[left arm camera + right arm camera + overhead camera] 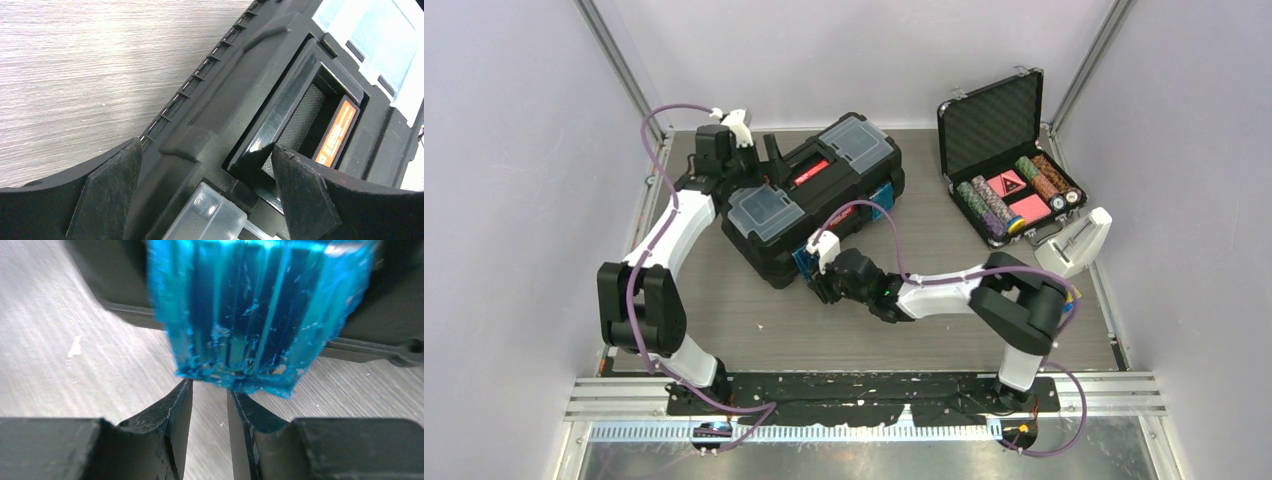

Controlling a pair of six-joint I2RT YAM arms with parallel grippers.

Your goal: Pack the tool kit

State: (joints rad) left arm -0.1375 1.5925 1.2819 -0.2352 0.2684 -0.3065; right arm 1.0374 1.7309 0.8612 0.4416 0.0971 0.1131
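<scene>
The tool kit (844,190), a black toolbox with a black handle, a red label (812,170) and two clear-lidded compartments, lies closed on the table, set at an angle. My left gripper (746,160) is at its back left end. In the left wrist view this gripper (207,160) stands wide open over the black lid (240,75), one finger at the handle recess and the other at the lid's back edge, with nothing gripped. My right gripper (819,282) is low at the box's front. In its wrist view the blue latch (255,310) hangs just above the fingertips (177,405). The jaws stand a narrow gap apart, with bare table showing between them.
An open foam-lined case of poker chips (1009,170) stands at the back right, with a white object (1074,243) leaning just in front of it. A second blue latch (884,195) sits on the toolbox's right side. Walls close in the table left, right and behind.
</scene>
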